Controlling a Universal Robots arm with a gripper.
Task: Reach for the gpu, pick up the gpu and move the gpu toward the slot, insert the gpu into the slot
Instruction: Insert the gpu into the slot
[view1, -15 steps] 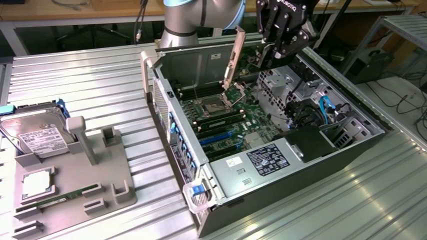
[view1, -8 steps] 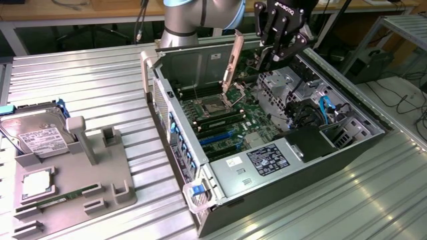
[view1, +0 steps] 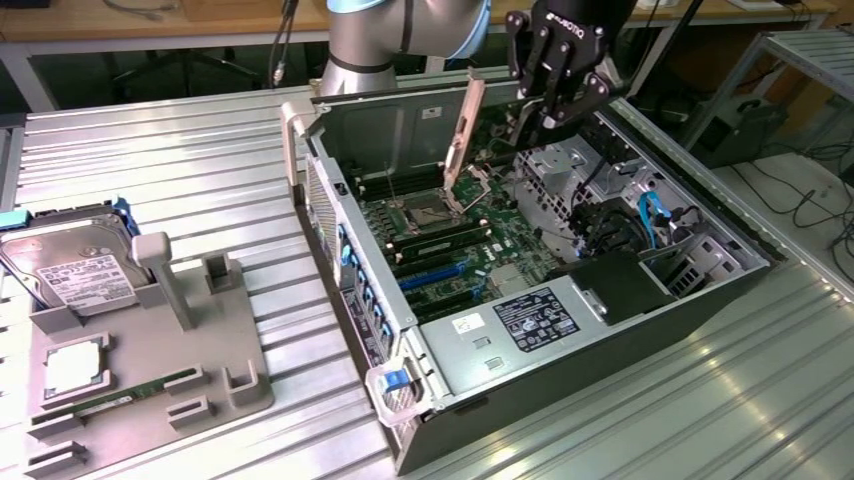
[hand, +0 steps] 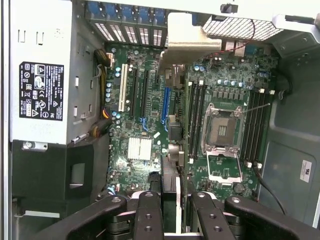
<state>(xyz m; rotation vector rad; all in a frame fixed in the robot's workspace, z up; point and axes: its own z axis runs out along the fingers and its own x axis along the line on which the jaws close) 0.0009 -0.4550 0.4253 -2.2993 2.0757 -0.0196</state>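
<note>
Grey plastic tray (view1: 214, 390) sat on the ribbed metal table (view1: 160, 140), carrying a hard drive (view1: 74, 270) and a green memory stick (view1: 127, 395). Beside it lay the open computer case (view1: 561, 400), its green motherboard (view1: 454, 250) exposed. Over the case the gripper (view1: 538, 125) was clamped on the gpu (view1: 467, 125), whose silver bracket stood nearly upright. The gpu ran roughly in line with the blue slot (hand: 166, 107), seemingly clear of it, though I couldn't be sure.
</note>
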